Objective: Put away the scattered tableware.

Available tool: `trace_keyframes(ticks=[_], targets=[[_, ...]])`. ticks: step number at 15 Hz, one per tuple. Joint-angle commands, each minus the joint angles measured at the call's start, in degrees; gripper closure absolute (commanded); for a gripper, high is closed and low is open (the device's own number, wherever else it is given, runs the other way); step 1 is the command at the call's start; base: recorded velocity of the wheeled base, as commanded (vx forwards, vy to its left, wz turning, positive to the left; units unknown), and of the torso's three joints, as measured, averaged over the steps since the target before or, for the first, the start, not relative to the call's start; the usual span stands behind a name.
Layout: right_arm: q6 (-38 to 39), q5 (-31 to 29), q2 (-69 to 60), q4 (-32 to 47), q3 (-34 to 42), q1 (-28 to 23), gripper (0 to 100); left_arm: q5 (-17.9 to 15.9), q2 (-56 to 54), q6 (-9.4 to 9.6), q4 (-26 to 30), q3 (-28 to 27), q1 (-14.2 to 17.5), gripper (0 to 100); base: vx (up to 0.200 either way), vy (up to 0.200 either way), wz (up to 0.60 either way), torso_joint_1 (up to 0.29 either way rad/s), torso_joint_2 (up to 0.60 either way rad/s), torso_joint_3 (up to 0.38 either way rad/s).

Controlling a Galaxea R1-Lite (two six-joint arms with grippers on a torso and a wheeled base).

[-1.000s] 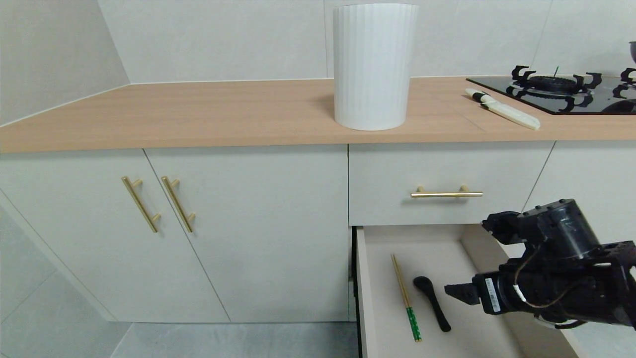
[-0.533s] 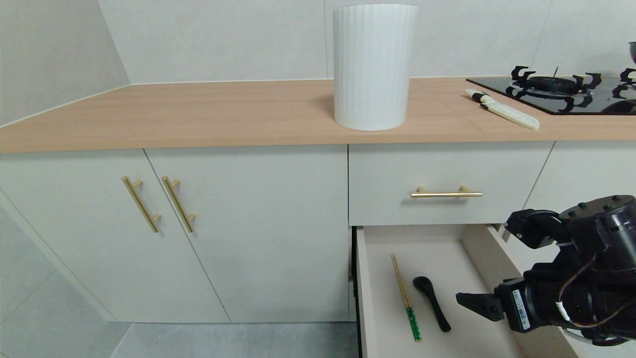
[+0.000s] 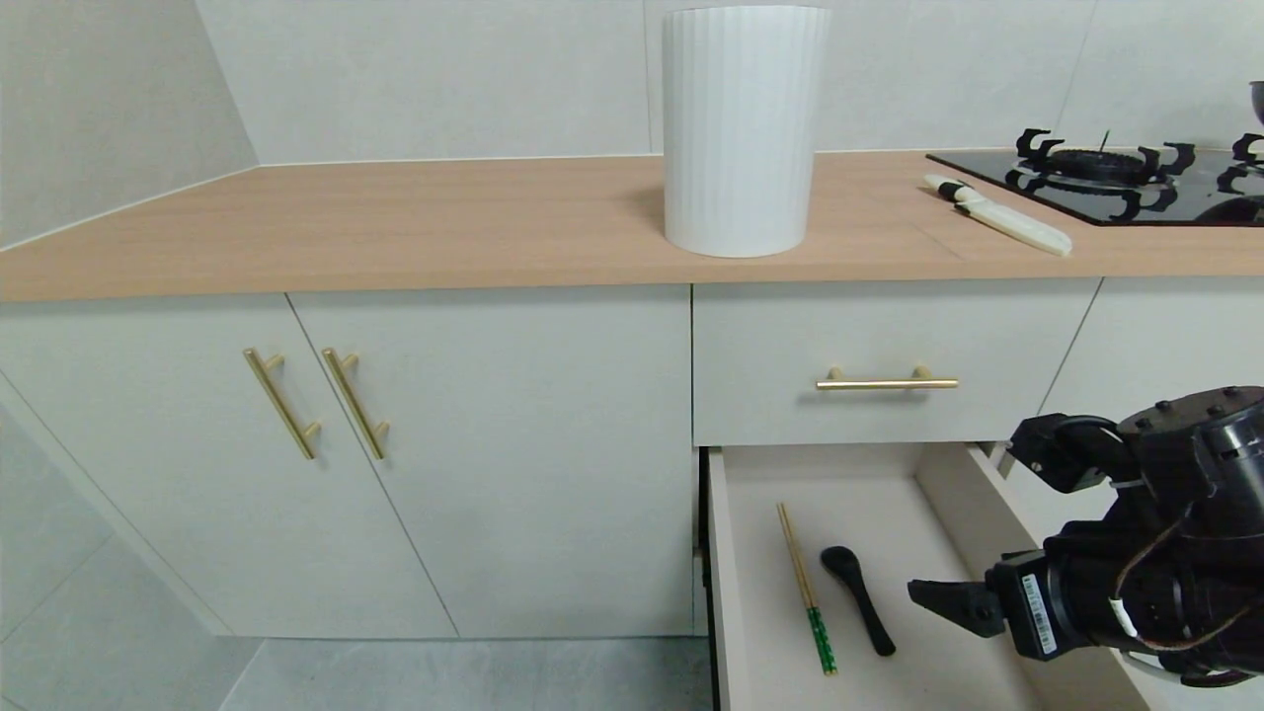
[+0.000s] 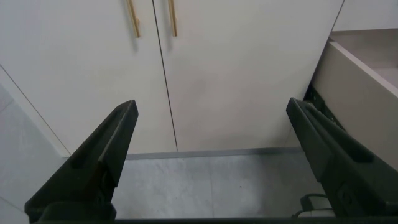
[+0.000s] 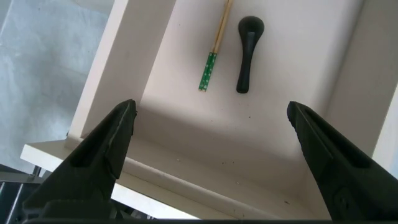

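Drawer (image 3: 716, 553) pulled open under the counter (image 3: 395, 222). Chopsticks (image 3: 805, 583) lie inside along its left wall, black spoon (image 3: 857, 597) just beside them toward the middle, not touching. Right gripper (image 3: 933, 598) hovers over the drawer's right front part, fingers wide apart, holding nothing. Left gripper (image 4: 210, 107) faces the cabinet doors (image 4: 236, 74) low by the floor, fingers apart, empty. Knife (image 3: 997, 215) lies on the counter's right end beside the stove (image 3: 1106, 183); white canister (image 3: 739, 128) stands mid-counter.
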Motion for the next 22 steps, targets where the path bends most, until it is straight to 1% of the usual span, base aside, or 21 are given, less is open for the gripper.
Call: trace_keyframes(ticks=[1, 4, 6, 8, 11, 14, 22], targets=[[0.0, 0.0, 0.3, 0.0, 0.1, 0.1, 0, 0.0, 0.1, 0.01, 0.0, 0.0, 0.0, 0, -0.200, 0.000, 0.00, 0.012, 0.00, 0.007], [-0.1, 0.0, 0.4, 0.1, 0.1, 0.1, 0, 0.0, 0.0, 0.01, 0.0, 0.0, 0.0, 0, -0.200, 0.000, 0.00, -0.004, 0.01, 0.006], [-0.1, 0.0, 0.4, 1.8, 0.0, 0.2, 0, 0.0, 0.1, 0.01, -0.1, 0.0, 0.0, 0, -0.200, 0.000, 0.00, 0.005, 0.00, 0.002], [-1.4, 0.0, 0.4, 1.9, 0.1, 0.2, 0, 0.0, 0.0, 0.01, 0.0, 0.0, 0.0, 0, -0.200, 0.000, 0.00, 0.002, 0.00, 0.002], [-2.1, 0.1, 1.0, 2.8, 0.8, 0.6, 0, 0.0, 0.0, -0.08, 0.0, 0.0, 0.0, 0, 0.000, 0.000, 0.00, 0.000, 0.00, 0.000], [-2.1, 0.2, 2.9, 6.0, 0.8, 3.4, 0, 0.0, 0.0, -0.08, 0.0, 0.0, 0.0, 0, 0.000, 0.000, 0.00, 0.000, 0.00, 0.000], [-2.1, -0.5, 12.3, 5.5, 2.3, 5.4, 0, 0.0, 0.0, -0.08, 0.0, 0.0, 0.0, 0, 0.000, 0.000, 0.00, 0.000, 0.00, 0.000]])
